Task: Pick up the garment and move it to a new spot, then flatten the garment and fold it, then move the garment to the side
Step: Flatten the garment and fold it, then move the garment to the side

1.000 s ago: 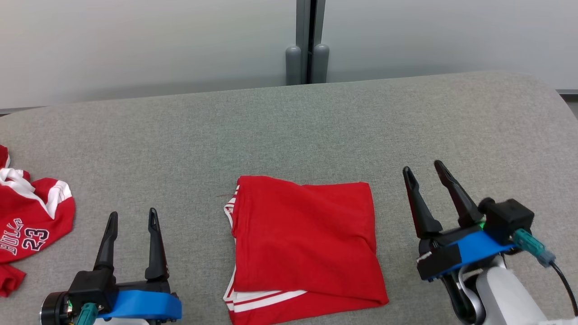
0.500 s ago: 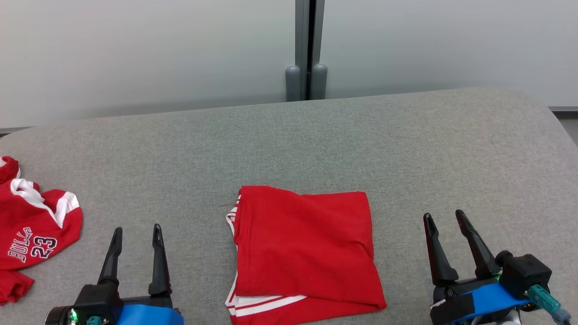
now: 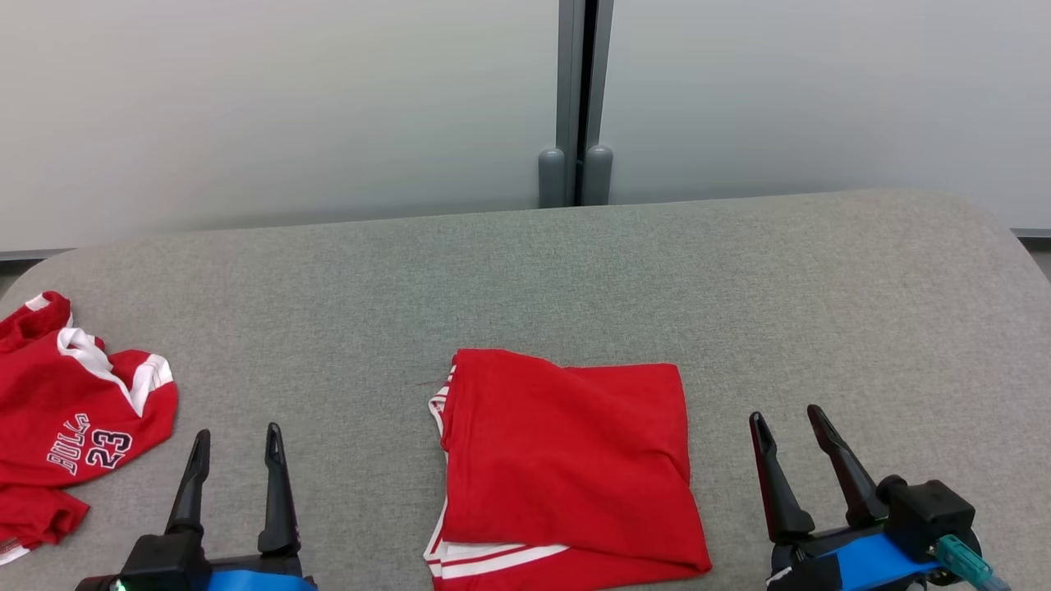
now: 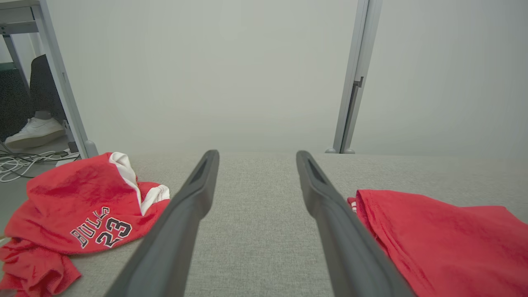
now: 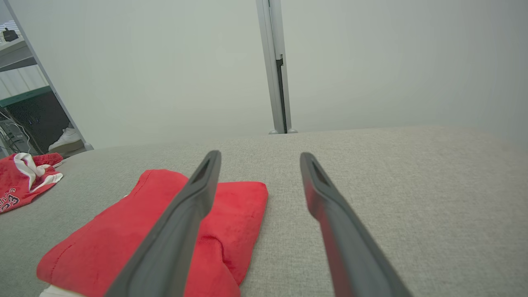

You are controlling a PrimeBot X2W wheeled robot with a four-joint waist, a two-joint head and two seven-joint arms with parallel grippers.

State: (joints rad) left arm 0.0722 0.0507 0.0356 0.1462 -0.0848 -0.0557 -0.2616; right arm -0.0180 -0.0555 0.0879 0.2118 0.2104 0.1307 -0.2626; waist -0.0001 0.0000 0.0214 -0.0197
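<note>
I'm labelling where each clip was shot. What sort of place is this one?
Probably an office or lab, not a home: pale partition panels joined by a metal post stand behind the grey padded table, and loose cables lie on the floor beside a metal desk leg.

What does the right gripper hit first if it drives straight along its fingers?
Way looks free: right gripper points past the folded red garment, which lies to its left, over bare grey cushion toward the pale wall. Whether it grazes the cushion first is unclear.
</note>
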